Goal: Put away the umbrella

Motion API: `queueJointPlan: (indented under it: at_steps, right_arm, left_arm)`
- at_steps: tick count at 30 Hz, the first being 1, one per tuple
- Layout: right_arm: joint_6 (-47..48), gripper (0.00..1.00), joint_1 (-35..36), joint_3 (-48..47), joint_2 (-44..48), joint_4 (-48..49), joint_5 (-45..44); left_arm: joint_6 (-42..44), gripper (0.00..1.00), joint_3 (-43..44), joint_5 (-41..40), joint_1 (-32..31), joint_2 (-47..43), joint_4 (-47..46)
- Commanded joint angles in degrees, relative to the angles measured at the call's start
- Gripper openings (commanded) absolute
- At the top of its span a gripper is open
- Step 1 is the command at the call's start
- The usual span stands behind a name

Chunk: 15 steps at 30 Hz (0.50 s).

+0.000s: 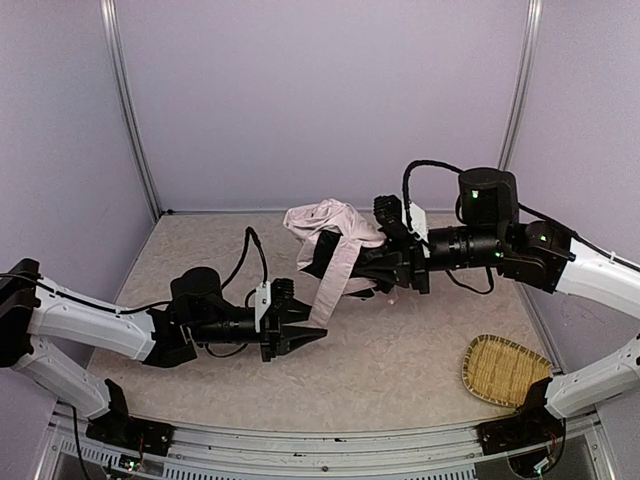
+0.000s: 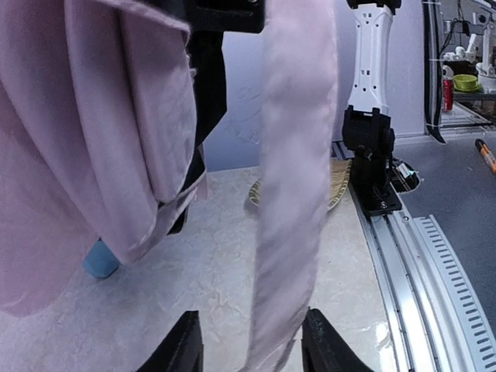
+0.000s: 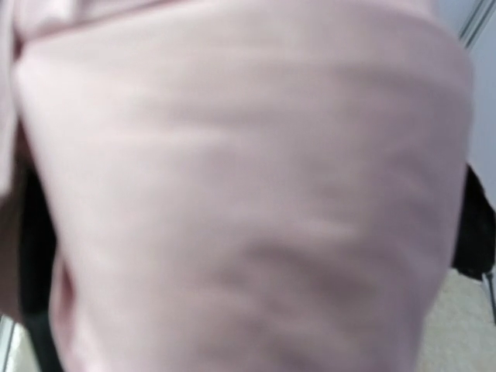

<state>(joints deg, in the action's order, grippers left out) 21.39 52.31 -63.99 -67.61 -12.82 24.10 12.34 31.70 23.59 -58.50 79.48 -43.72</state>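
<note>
The left arm (image 1: 90, 330) has smooth white shells on its long links and black cylindrical joints; a thin black cable (image 1: 250, 255) loops over its wrist, next to a small white bracket (image 1: 263, 300). Its 2 fingers (image 2: 180, 349) are black and tapered. The right arm (image 1: 600, 275) is built alike, with small green lights (image 1: 462, 197) on its black joint housings and a second black lead (image 1: 420, 165) arching above them

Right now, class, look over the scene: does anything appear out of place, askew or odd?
The umbrella is not neatly folded: its pink fabric sits loosely bunched off the table at the right gripper, and one long strip dangles down into the open left gripper.
</note>
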Motion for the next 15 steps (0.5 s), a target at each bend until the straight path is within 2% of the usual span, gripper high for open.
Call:
queueJointPlan:
  at_steps: [1,4,7,11,15]
  right_arm:
    - [-0.4,0.0,-0.5,-2.3,0.3,1.1,0.9]
    - [-0.7,0.0,-0.8,-2.0,1.0,0.5,0.4]
    - [-1.4,0.0,-1.6,-2.1,1.9,0.1,0.7]
    - [-1.4,0.0,-2.6,-4.6,4.2,-2.3,2.8]
    - [-0.6,0.0,-2.7,-9.2,4.2,-9.1,12.1]
  left_arm:
    - [-0.6,0.21,2.5,5.1,-0.6,1.6,-3.1]
    - [-0.8,0.0,1.1,8.2,-0.7,1.0,-4.7]
    - [0.3,0.0,-0.3,9.1,-0.5,0.4,-3.5]
    - [2.4,0.0,-4.0,4.8,2.2,2.9,-1.1]
    - [5.4,0.0,-2.3,3.0,7.8,9.0,3.3]
